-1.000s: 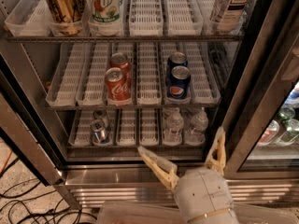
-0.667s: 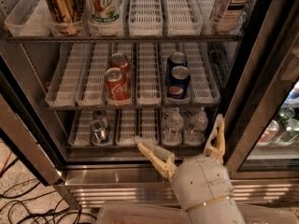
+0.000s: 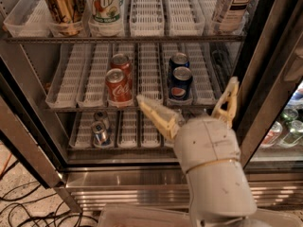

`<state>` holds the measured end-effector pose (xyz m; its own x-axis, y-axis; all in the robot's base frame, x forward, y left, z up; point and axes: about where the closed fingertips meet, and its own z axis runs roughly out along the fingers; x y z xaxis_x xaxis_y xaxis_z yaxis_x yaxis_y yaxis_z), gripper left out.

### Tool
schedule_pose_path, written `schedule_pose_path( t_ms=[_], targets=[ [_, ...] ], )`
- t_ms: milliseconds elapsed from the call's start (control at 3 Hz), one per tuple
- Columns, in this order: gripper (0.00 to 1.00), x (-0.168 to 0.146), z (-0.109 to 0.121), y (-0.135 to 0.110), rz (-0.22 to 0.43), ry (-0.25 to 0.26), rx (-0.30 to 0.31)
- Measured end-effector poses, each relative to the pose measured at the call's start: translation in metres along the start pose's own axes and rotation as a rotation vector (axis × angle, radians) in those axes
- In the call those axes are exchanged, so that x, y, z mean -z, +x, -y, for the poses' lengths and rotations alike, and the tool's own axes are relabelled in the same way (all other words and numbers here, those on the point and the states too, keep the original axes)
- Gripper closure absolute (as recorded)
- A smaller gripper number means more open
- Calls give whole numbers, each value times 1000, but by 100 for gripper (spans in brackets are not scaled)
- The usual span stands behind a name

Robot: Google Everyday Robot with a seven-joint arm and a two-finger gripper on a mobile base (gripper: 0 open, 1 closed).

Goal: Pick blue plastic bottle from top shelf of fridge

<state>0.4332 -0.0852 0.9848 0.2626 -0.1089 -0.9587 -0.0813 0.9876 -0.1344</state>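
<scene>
End effector (image 3: 186, 91) is spread apart before the middle rack (image 3: 147, 74); blue plastic bottle (image 3: 233, 6) cropped above.

Canteen: stocked fridge (image 3: 142, 183), hand (image 3: 186, 90) before it

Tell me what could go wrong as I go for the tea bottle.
The open gripper sits low, level with the cola cans; rising, it could clip them or the front rail of the top shelf. The tea bottle stands at the shelf's far right beside the door frame, so a finger may strike it.
</scene>
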Motion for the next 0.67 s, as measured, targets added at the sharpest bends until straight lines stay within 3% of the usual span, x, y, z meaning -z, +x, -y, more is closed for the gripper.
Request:
schedule_pose_path(
  t_ms=[333, 667],
  targets=[
    [0, -22, 15, -30, 45, 51, 5],
    [0, -19, 12, -29, 43, 50, -1]
  ],
)
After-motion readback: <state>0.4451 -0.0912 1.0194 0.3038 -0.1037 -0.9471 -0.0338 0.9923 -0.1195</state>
